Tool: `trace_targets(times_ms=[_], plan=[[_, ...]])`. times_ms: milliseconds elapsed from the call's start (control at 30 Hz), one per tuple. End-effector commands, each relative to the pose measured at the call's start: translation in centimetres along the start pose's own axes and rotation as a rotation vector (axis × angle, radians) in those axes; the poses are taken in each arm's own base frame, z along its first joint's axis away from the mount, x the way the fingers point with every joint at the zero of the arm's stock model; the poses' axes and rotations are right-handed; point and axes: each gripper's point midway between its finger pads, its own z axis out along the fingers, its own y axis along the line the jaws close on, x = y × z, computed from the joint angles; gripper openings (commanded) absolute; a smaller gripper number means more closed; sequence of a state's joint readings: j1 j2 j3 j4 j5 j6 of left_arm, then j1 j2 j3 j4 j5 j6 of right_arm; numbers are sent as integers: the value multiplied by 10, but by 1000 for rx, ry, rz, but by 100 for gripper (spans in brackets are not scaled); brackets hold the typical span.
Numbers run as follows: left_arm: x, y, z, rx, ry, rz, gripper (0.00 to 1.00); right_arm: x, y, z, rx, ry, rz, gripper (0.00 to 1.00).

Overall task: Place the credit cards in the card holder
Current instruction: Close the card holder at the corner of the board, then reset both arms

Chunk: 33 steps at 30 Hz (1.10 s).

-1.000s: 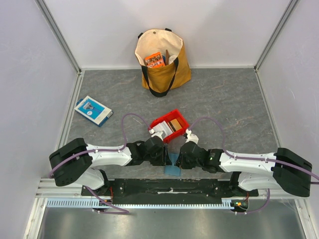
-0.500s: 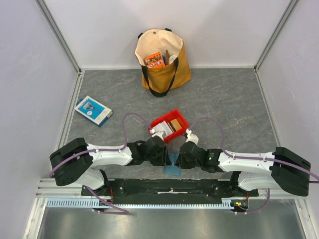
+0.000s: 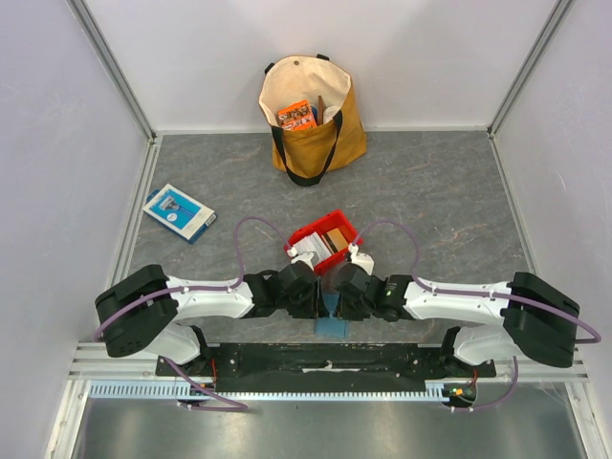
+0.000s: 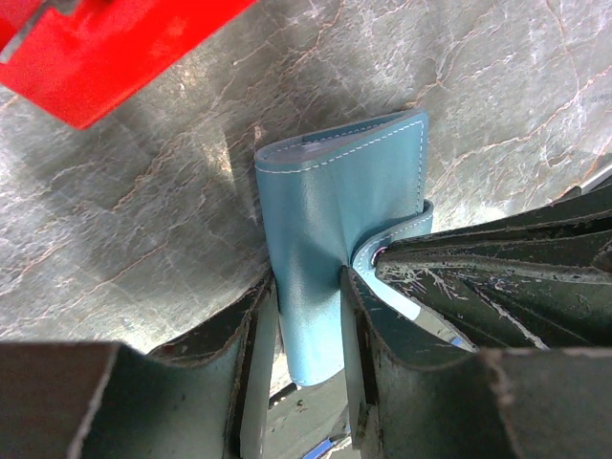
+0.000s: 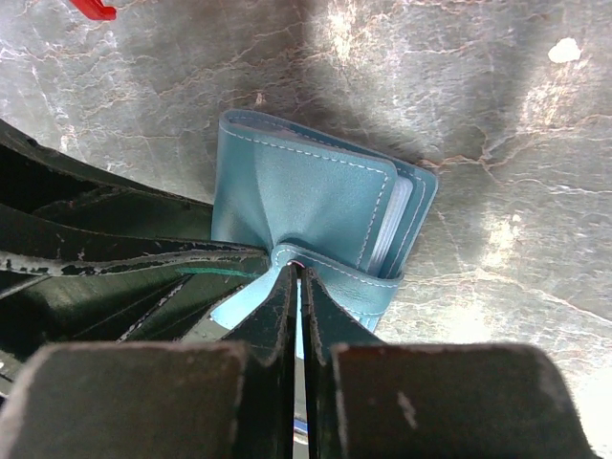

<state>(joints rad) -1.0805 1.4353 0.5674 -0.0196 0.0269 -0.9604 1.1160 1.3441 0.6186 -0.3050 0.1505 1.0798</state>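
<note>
The card holder (image 4: 335,191) sits at the middle of the table's (image 3: 430,191) near edge, just nearer than the red bin (image 3: 326,239). It is partly folded, with its long axis running from the near edge toward the far edge. The left gripper (image 4: 308,316) has its fingers set on either side of one teal panel and clamps it. The right gripper (image 5: 298,277) has its fingers pressed together, pinching a thin flap on the opposite side, where pale layers show between the panels.
</note>
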Motion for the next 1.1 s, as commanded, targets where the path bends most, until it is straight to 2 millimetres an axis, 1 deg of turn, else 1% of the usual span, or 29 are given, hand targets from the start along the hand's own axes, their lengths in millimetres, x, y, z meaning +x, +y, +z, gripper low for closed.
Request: trace_targets(times_ms=[0,33,67,100,133,167,200,233,267,300,367,400,433,467,500,667,700,767,800,900,967,1033,1067], plan=[[32,46,5,-146,85,67,39,29,-77,16,272,96,-75,4],[31,45,4,-144,80,66,39,28,-75,16,268,96,-87,5],[30,46,4,-147,75,62,39,24,-70,15,244,76,-90,7],[28,44,3,-141,63,61,39,17,-62,13,205,48,-82,10],[25,43,1,-142,52,58,40,8,-46,9,132,6,-93,17],[23,43,-1,-143,37,56,43,-6,-33,2,76,-51,-96,25],[18,41,-3,-140,14,49,46,-23,-21,-9,36,-122,-90,31],[15,40,-6,-137,-3,47,48,-42,-8,-22,-8,-199,-94,42],[9,38,-9,-137,-30,44,52,-58,-2,-34,-26,-261,-110,55],[3,36,-13,-135,-61,44,56,-75,3,-48,-45,-335,-114,65],[-10,35,-23,-138,-124,33,68,-102,0,-72,-53,-457,-103,82],[-15,35,-29,-145,-154,25,74,-113,-6,-80,-45,-499,-92,91],[-22,33,-35,-139,-187,21,78,-121,-14,-84,-27,-525,-83,98],[-29,33,-41,-140,-216,19,82,-128,-23,-87,-7,-541,-78,98],[-34,32,-46,-135,-238,22,87,-136,-36,-89,32,-557,-57,98],[-64,27,-76,-149,-351,38,90,-174,-111,-95,230,-583,44,98],[-68,29,-82,-169,-373,42,90,-182,-124,-99,260,-593,62,98],[-75,36,-91,-208,-406,44,91,-197,-159,-105,342,-614,110,98],[-79,38,-96,-219,-430,41,91,-203,-172,-108,366,-620,120,98],[-83,47,-102,-249,-465,31,91,-214,-214,-113,463,-620,196,98],[-86,51,-104,-257,-478,26,91,-219,-232,-114,504,-634,225,98],[-93,56,-107,-268,-503,5,91,-222,-254,-119,617,-694,260,98],[-96,58,-109,-276,-513,7,91,-224,-262,-121,664,-716,246,98]])
